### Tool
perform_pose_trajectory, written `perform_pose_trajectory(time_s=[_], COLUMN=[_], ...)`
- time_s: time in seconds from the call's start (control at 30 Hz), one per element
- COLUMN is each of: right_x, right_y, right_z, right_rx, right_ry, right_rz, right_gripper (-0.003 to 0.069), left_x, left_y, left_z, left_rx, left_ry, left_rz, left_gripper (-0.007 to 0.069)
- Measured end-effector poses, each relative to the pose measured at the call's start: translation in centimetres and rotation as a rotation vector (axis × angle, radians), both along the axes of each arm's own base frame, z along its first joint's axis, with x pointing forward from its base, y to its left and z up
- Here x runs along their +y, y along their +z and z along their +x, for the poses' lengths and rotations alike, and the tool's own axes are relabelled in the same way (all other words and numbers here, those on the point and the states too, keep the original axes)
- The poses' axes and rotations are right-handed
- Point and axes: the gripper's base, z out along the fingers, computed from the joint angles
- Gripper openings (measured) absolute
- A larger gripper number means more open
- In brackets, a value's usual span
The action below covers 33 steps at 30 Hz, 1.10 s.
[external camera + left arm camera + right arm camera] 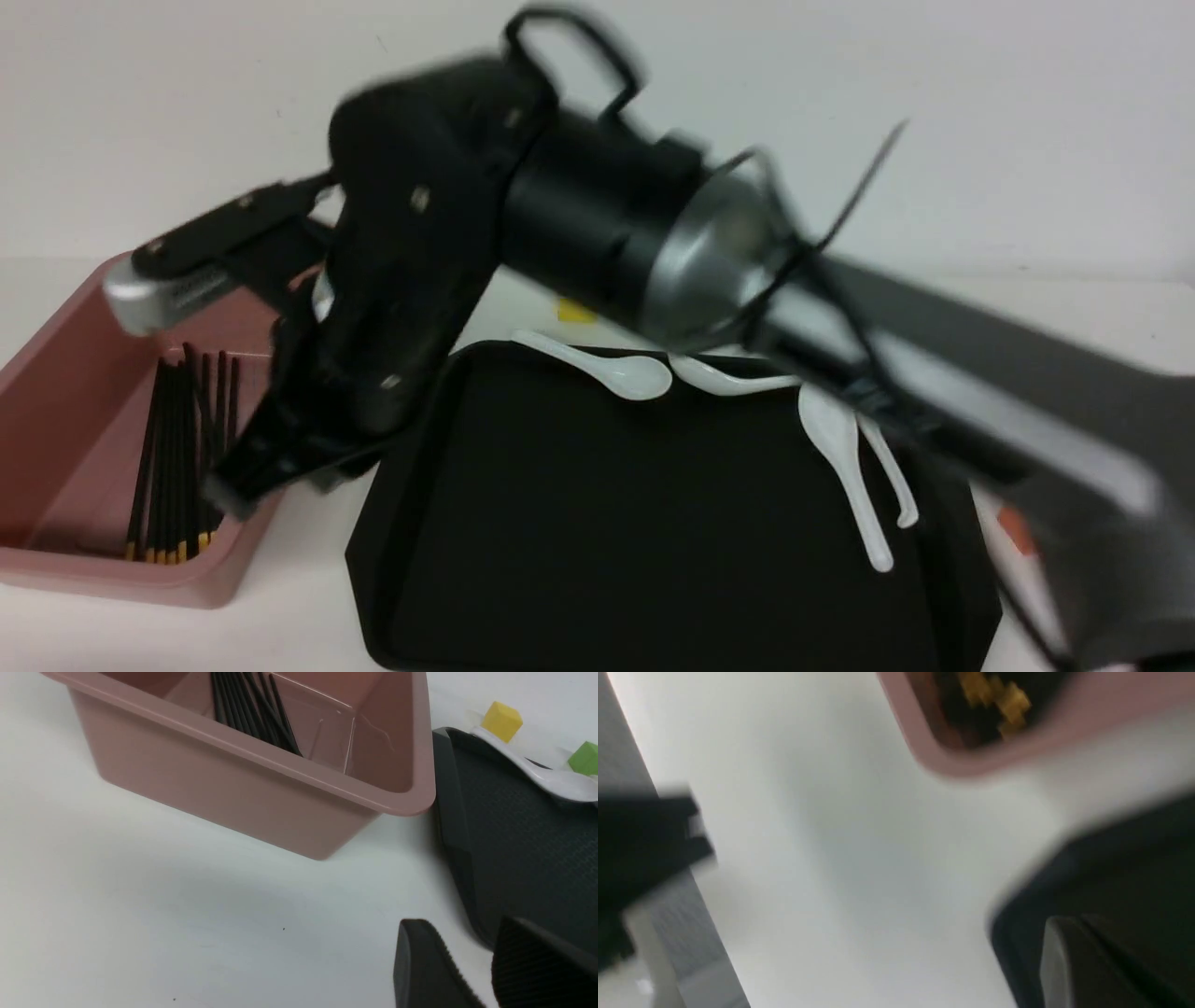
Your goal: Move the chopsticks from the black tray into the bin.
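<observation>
OK, bin [93, 574]: far left; holds the chopsticks [173, 448] in one bundle, yellow tips toward the camera; count unreadable.
left gripper [467, 927]: fingers apart, empty, over the table by the tray corner.
right gripper [238, 485]: at the bin's near right corner; blurred, can't tell its state.
black tray [607, 523]: centre; four white spoons [840, 439] on it.
Behind tray: one yellow block [574, 313], one green block [584, 758].

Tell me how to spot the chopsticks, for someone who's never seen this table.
Find the wide black tray in the middle; just to its left stands a dusty-pink bin. Lying inside it are the chopsticks, a bundle of thin straight black sticks with yellow-orange tips at the near end, nothing like the white soup spoons on the tray's far edge.
</observation>
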Motion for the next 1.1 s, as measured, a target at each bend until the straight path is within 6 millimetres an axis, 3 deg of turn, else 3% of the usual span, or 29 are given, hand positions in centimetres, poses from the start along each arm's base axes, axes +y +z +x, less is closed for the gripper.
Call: perform_pose_trajectory(time_s=[0.23, 0.43, 0.57, 0.87, 0.93, 0.97, 1.0, 1.1], right_x=[-4.0, -8.1, -13.3, -23.6, -25.9, -26.0, -27.6, -29.6], right_y=[5.3, 6.9, 7.8, 6.8, 6.1, 5.8, 5.2, 3.1], right_z=[-2.3, -5.1, -8.8, -16.3, -17.9, -18.0, -19.2, -20.5], right_rx=[-0.058, -0.052, -0.046, -0.034, -0.069, -0.072, -0.113, -0.205], right_ry=[-0.032, -0.043, -0.052, -0.11, -0.115, -0.117, -0.122, -0.138], right_rz=[0.02, -0.001, -0.019, 0.028, 0.084, 0.089, 0.155, 0.306], right_gripper=[0.0005, 0.0005, 0.0005, 0.0005, 0.0006, 0.0006, 0.0006, 0.0006], left_x=[0.0, 0.0, 0.0, 0.0, 0.0, 0.0, 0.0, 0.0], left_y=[0.0, 0.0, 0.0, 0.0, 0.0, 0.0, 0.0, 0.0], left_z=[0.0, 0.0, 0.0, 0.0, 0.0, 0.0, 0.0, 0.0], left_rx=[0.0, 0.0, 0.0, 0.0, 0.0, 0.0, 0.0, 0.0], left_ry=[0.0, 0.0, 0.0, 0.0, 0.0, 0.0, 0.0, 0.0], left_rz=[0.0, 0.0, 0.0, 0.0, 0.0, 0.0, 0.0, 0.0], left_gripper=[0.0239, 0.0239, 0.0239, 0.0239, 0.0239, 0.0239, 0.0239, 0.0239])
